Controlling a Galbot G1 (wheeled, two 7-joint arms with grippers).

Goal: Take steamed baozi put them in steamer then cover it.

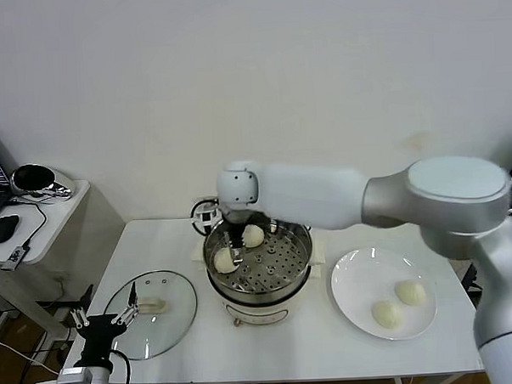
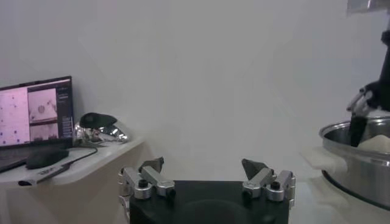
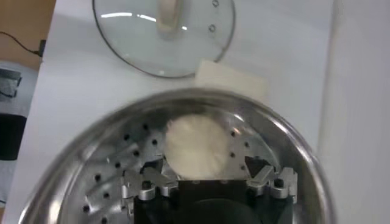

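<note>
The steamer (image 1: 299,241) stands mid-table with two baozi on its perforated tray: one at the back (image 1: 254,235) and one at the left (image 1: 222,261). My right gripper (image 1: 234,251) reaches down inside the pot at that left baozi (image 3: 196,146). It is open, one fingertip (image 3: 253,164) on each side, and the bun rests on the tray (image 3: 122,152). Two more baozi (image 1: 411,292) (image 1: 385,314) lie on the white plate (image 1: 362,277). The glass cover (image 1: 150,303) lies flat on the table to the left. My left gripper (image 1: 100,322) waits open beside it, holding nothing.
A low side table (image 1: 44,214) with a mouse, cables and a screen (image 2: 35,112) stands left of the white work table. The wall is close behind the steamer (image 2: 359,158). My right arm spans the table above the plate's back edge.
</note>
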